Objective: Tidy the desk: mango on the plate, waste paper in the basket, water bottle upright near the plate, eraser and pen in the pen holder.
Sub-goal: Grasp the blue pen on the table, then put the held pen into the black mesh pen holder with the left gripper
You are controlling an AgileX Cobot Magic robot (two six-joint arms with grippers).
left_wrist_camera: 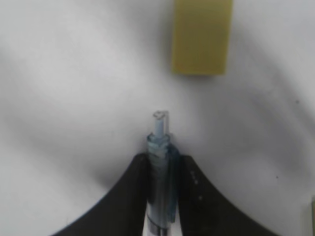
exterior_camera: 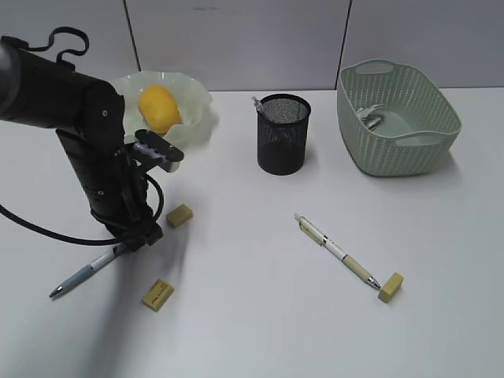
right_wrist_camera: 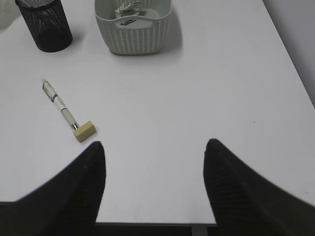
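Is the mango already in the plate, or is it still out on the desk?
In. The mango lies inside the plate, ringed by its wavy rim.

Office-like lab: white desk [exterior_camera: 260, 315], grey partition panels [exterior_camera: 236, 39], mesh pen holder [exterior_camera: 283, 134].

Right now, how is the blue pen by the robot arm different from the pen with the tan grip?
The blue pen is bluish grey; the tan-grip pen is white with a tan grip. The left gripper has its fingers on both sides of the blue pen, while the tan-grip pen lies free, with the right gripper open and away from it. An eraser sits at the tan-grip pen's tip; none is at the blue pen's tip. Both lie outside the pen holder.
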